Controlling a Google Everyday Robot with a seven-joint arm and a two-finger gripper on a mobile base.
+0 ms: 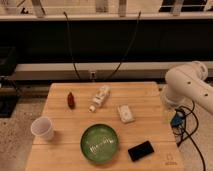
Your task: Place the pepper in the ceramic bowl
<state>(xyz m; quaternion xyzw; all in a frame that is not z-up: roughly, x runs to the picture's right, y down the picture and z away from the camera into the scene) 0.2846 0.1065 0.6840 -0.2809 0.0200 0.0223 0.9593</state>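
A small red pepper [71, 100] lies on the wooden table [145, 92] at its back left. A green ceramic bowl [100, 143] stands empty near the front middle edge. My white arm [187, 85] hangs beyond the table's right edge, far from both pepper and bowl. My gripper does not show; it is out of the picture at the right.
A white bottle [100, 98] lies on its side at the back middle. A white packet [125, 113] lies right of centre. A white cup [42, 128] stands at the front left. A black phone [141, 150] lies at the front right. Cables [181, 122] hang off the table's right side.
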